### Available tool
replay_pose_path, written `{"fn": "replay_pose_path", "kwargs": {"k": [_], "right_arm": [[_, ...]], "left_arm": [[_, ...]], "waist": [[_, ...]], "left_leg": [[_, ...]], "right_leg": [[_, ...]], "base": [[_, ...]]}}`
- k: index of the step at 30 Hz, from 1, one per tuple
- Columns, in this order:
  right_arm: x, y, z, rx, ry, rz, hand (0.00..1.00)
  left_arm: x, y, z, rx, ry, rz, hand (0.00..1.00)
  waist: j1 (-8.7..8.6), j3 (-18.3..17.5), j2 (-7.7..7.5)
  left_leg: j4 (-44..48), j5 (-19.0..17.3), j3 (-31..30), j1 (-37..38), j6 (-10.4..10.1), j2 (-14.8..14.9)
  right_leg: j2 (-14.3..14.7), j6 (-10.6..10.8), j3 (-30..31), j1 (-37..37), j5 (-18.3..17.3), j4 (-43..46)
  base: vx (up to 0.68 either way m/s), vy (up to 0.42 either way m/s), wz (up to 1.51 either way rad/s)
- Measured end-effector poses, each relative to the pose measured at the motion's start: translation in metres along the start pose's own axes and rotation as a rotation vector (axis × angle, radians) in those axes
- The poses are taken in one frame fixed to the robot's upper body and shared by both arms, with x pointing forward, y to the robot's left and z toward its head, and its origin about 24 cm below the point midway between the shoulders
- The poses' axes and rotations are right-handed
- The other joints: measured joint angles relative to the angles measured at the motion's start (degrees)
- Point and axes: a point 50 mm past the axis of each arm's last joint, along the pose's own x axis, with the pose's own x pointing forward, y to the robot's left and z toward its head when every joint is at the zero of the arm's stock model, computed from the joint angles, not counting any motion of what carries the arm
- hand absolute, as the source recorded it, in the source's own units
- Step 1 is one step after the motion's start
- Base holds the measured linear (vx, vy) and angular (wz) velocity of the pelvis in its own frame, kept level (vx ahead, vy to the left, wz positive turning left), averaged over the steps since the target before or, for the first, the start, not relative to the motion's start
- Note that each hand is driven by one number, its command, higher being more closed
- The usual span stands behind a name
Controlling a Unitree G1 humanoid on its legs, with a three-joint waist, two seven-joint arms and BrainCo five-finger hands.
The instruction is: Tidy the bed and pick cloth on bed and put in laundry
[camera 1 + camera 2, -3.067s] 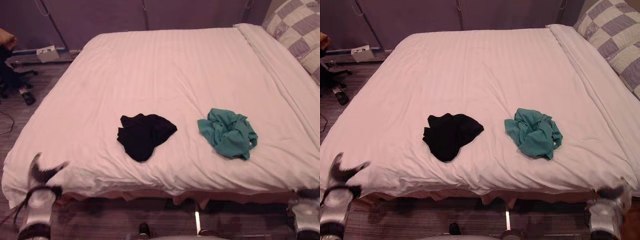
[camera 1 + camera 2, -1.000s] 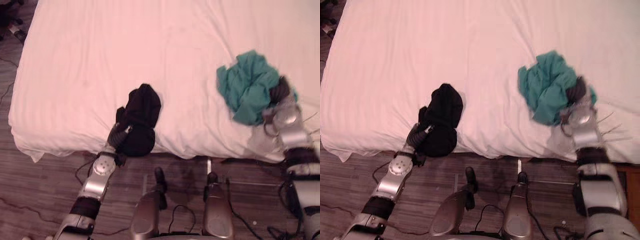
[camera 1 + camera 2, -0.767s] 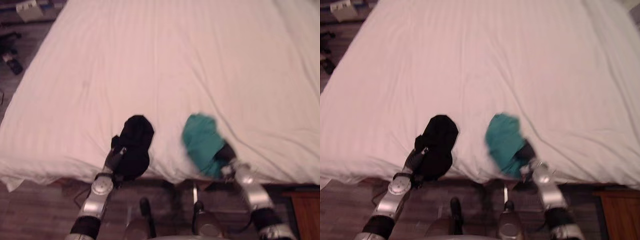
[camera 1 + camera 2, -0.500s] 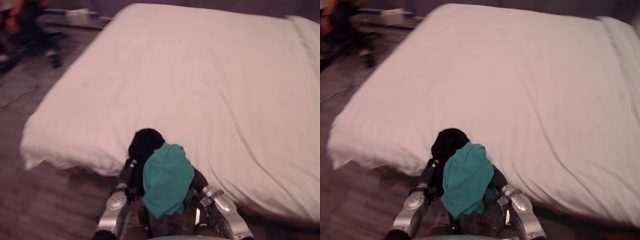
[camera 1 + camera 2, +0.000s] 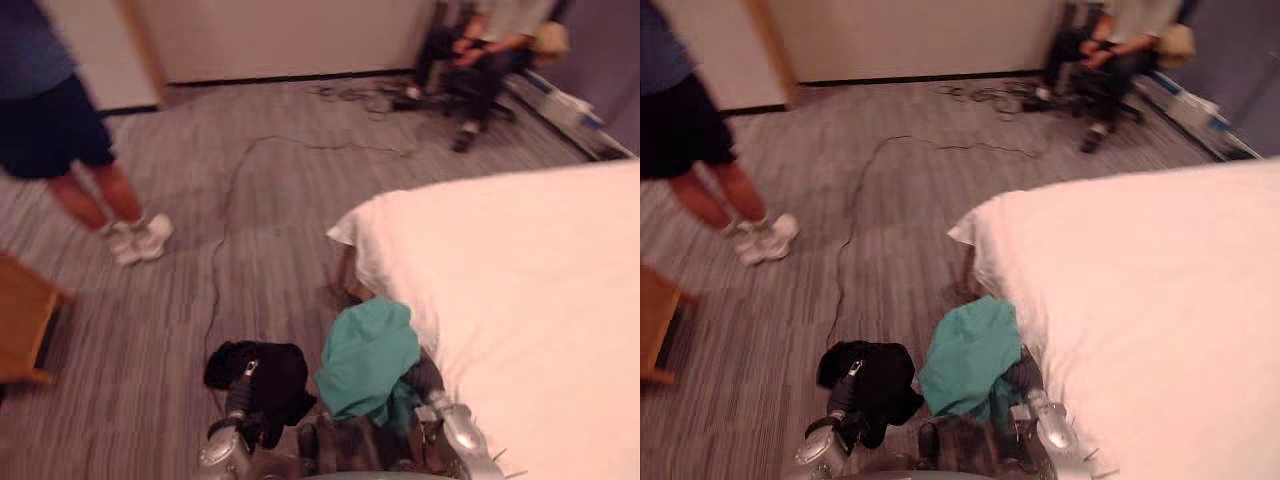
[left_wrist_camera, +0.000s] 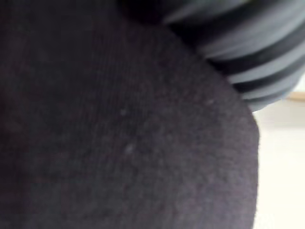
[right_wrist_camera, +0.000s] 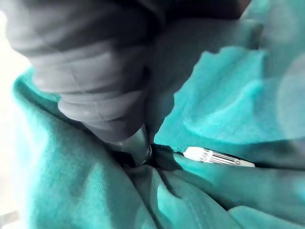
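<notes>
I am holding both arms low and close in front of me. A black cloth [image 5: 275, 375] is bunching over my left hand [image 5: 238, 398], which is buried in it with just the dark ribbed cover poking out. In the left wrist view the same black fabric is pressing right up against that cover, so I cannot tell whether this hand is open or closed.

A teal cloth [image 5: 365, 355] is draping over my right hand [image 5: 424, 378] and hanging in loose folds. In the right wrist view it is wrapping around the ribbed cover, and a small white label [image 7: 217, 156] is showing among the folds. I cannot tell this hand's state either.

Both cloths are hanging off the bed [image 5: 520, 280], above the grey striped carpet [image 5: 250, 200], with the teal one just beside the corner of the white sheet and the black one further out, to its left.

A person in dark shorts [image 5: 50, 130] and white shoes [image 5: 135, 238] is standing on the carpet to the left, another person [image 5: 485, 45] is sitting at the far side of the room, and a wooden piece of furniture [image 5: 22, 320] is showing at the left edge.
</notes>
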Motion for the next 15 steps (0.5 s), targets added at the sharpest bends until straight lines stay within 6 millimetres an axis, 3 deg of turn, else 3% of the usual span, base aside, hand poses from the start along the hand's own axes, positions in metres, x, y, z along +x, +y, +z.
{"fn": "replay_pose_path", "kwargs": {"k": [1, 2, 3, 4, 5, 15], "right_arm": [[-0.003, -0.003, -0.002, 0.007, 0.005, -0.022, 1.00], [-0.007, -0.009, -0.007, 0.028, 0.008, -0.089, 1.00], [-0.008, -0.018, -0.011, 0.041, 0.015, -0.154, 1.00], [-0.007, -0.024, -0.013, 0.041, 0.028, -0.186, 1.00], [0.005, -0.033, -0.037, 0.093, 0.176, -0.353, 1.00], [-0.002, -0.038, -0.048, 0.098, 0.227, -0.333, 1.00]], "left_arm": [[0.000, -0.001, -0.001, 0.002, 0.003, -0.003, 1.00], [-0.001, -0.001, -0.003, 0.008, 0.006, -0.011, 1.00], [-0.001, -0.001, -0.003, 0.019, 0.009, -0.022, 1.00], [-0.002, -0.003, -0.005, 0.008, 0.014, -0.023, 1.00], [-0.004, -0.003, -0.014, -0.020, 0.043, -0.019, 1.00], [-0.008, 0.006, -0.026, -0.016, 0.086, -0.019, 1.00]], "waist": [[-0.37, 0.0, 0.03], [-1.13, -0.6, -1.00], [-1.17, -0.9, -2.48], [-1.05, -1.3, -2.39], [1.07, -2.0, -0.50], [1.17, -2.1, -0.73]], "left_leg": [[-0.3, 0.1, -0.5, 0.3, -0.1, -0.2], [-1.6, 0.6, 1.0, 1.8, -0.8, -1.2], [-2.8, 1.3, 1.7, 3.6, -1.8, -2.3], [-3.4, 1.9, 1.9, 4.4, -2.4, -2.2], [-3.6, 0.4, 5.4, 4.0, -5.0, 0.8], [-3.5, 0.3, 5.4, 2.4, -5.1, 1.3]], "right_leg": [[0.5, 0.3, 1.9, -0.7, 0.3, -1.9], [-0.2, 1.6, 4.9, -0.7, 3.5, -9.4], [-1.9, 2.7, 5.0, -0.6, 8.7, -9.8], [-2.4, 2.8, 4.6, -0.2, 8.7, -9.8], [1.0, 2.1, 5.2, 4.4, 13.5, -21.7], [1.6, 2.1, 5.9, 2.9, 13.4, -22.1]], "base": [[0.12, -0.051, 1.77], [0.17, -0.086, 1.65], [0.22, -0.102, 1.45], [0.15, -0.072, 0.63], [0.07, -0.027, 0.12], [0.00, -0.003, -0.01]]}}
